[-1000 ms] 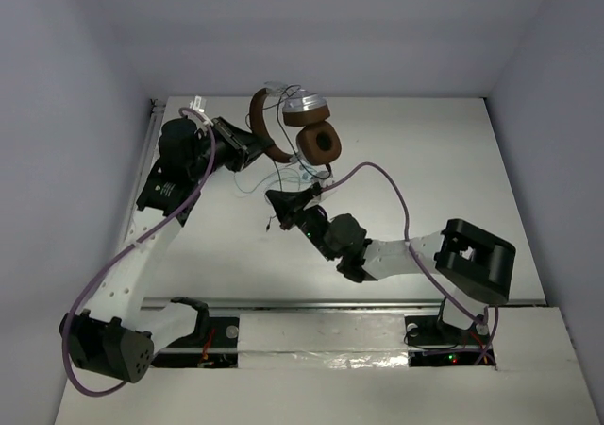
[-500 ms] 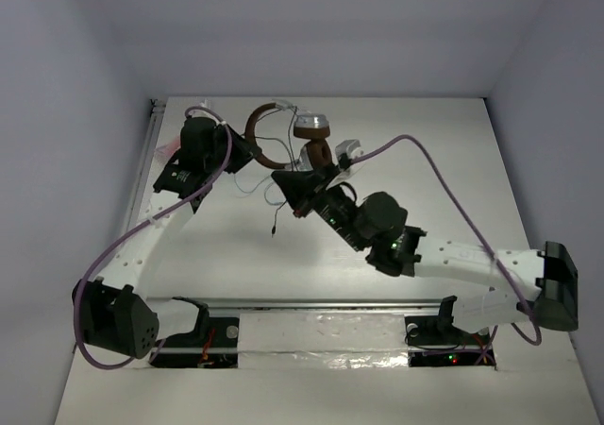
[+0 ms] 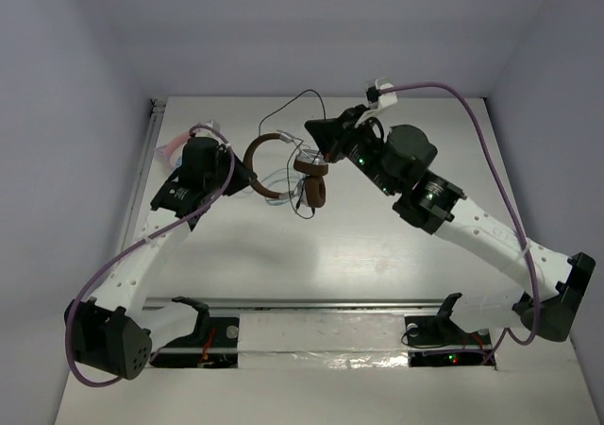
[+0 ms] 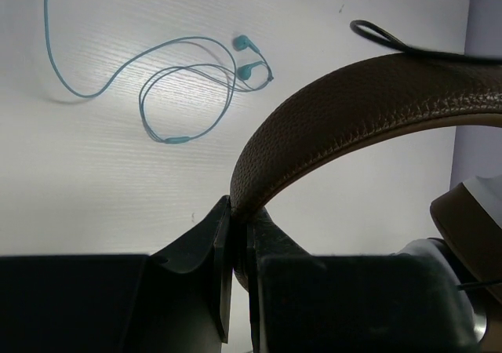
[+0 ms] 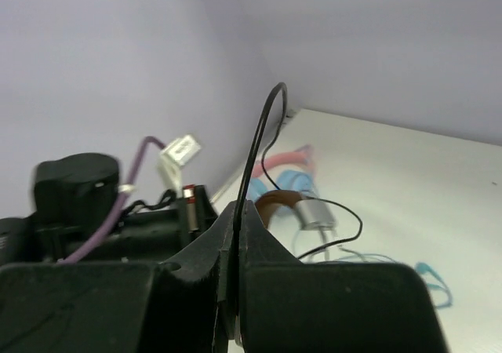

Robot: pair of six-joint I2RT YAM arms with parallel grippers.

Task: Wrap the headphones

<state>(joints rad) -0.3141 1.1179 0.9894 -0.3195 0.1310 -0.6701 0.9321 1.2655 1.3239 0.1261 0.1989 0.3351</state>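
Note:
The headphones hang in the air between both arms, with the brown headband and brown ear pads in the top view. My left gripper is shut on the headband, pinched between the fingertips. A silver ear cup shows in the right wrist view. My right gripper is shut on the thin black cable, which rises in a loop above it toward the back wall. Another cable loop lies over the headband.
Thin teal earbuds lie on the white table under the headphones. The pink-and-blue cat-ear headphones lie at the far left, partly under the left arm, and also show in the right wrist view. The walls stand close behind.
My right arm has swung from the table's middle to the far side, pulling the cable up and back. The headphones have come down and turned, with the ear cups now hanging lower.

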